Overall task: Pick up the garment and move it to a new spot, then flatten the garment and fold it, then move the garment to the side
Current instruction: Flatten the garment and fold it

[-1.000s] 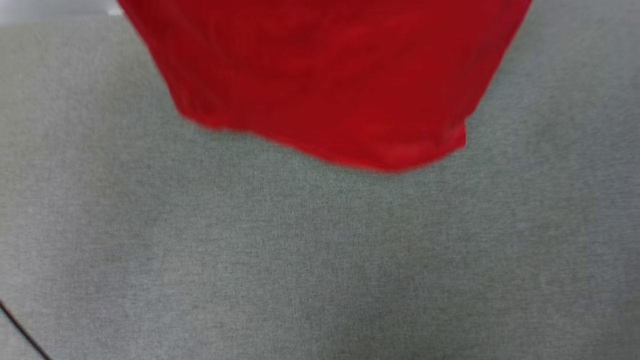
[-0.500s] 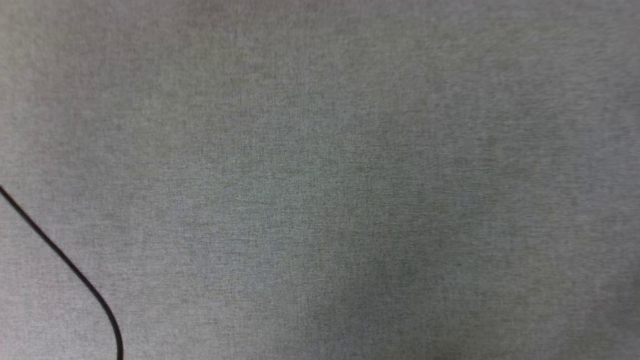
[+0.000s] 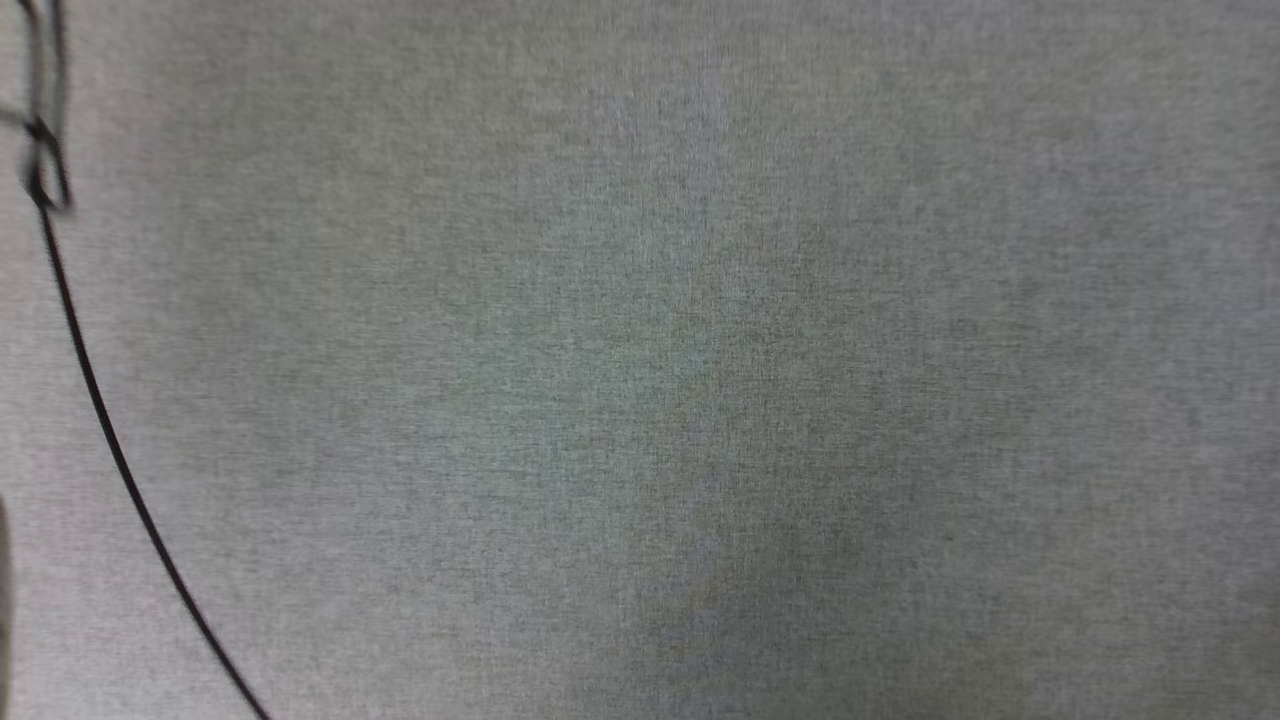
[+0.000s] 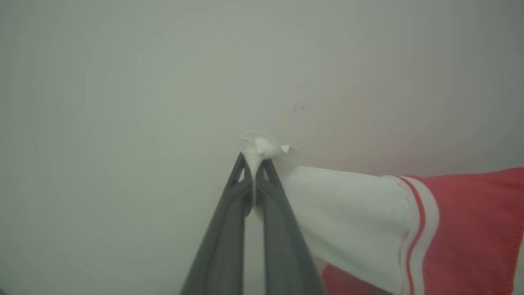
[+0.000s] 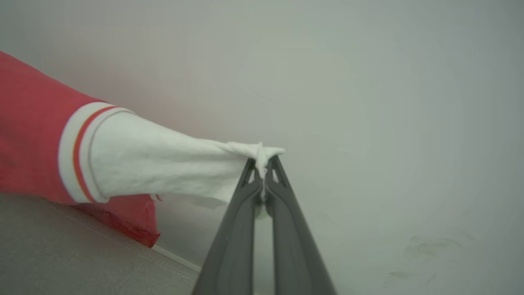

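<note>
Pinching one white sleeve tip each, the left end effector (image 4: pixel 254 157) and the right end effector (image 5: pixel 263 162) — two, both clamped on cloth — hold one red jersey T-shirt (image 4: pixel 470 229) stretched between them. One black cable (image 3: pixel 100 420) curves across the grey surface (image 3: pixel 700 400).

I held the garment (image 4: pixel 470 229) up, spread out above the grey table (image 5: pixel 61 254). It had a red body and white short sleeves with red-and-white striped trim. One sleeve tip was pinched in my left gripper (image 4: pixel 254 159), the other in my right gripper (image 5: pixel 263 164). Its red lower part drooped close to the table.
</note>
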